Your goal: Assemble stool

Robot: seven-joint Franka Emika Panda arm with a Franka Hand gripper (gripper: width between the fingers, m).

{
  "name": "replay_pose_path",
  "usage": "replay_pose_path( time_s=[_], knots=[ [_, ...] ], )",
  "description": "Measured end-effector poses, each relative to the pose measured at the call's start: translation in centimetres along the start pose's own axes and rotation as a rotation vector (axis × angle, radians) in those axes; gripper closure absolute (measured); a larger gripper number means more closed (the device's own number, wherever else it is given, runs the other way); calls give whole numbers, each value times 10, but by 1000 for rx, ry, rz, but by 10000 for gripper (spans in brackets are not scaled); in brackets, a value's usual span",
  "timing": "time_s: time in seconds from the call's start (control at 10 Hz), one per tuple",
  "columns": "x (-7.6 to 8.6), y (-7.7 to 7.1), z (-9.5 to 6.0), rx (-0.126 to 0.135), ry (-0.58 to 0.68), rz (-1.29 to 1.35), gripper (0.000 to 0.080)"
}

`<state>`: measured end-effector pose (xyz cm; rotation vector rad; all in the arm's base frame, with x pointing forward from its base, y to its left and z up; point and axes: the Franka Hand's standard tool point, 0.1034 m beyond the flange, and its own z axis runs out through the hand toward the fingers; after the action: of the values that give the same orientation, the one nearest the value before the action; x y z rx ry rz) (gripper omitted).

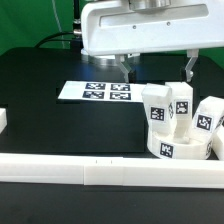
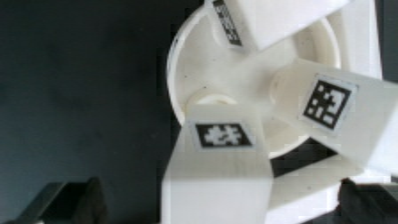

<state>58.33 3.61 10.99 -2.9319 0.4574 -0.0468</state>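
Exterior view: hand (image 1: 157, 70) released, above stool (image 1: 180, 125) — wrist view alone shows seat (image 2: 199, 70) sockets, leg (image 2: 217, 165) close.

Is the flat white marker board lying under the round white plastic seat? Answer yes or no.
No: in the exterior view the flat white marker board lies apart from the round white plastic seat, on the black table.

I see gripper (image 1: 156, 70) hanging open, upper centre | seat (image 1: 178, 146) with three legs (image 1: 163, 106) lower right | marker board (image 1: 97, 91) centre-left | rail (image 1: 100, 172) along bottom
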Motion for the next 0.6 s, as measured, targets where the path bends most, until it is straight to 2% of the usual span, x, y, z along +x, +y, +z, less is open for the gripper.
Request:
replay_pose_path(
  time_s=[0.1, 0.2, 0.4, 0.6],
  knots=[
    [-1, 0, 1, -2, 1, -26, 151],
    [0, 0, 3, -16, -1, -78, 151],
    [3, -2, 5, -42, -4, -331, 151],
    [4, -1, 5, -47, -8, -463, 151]
  ],
)
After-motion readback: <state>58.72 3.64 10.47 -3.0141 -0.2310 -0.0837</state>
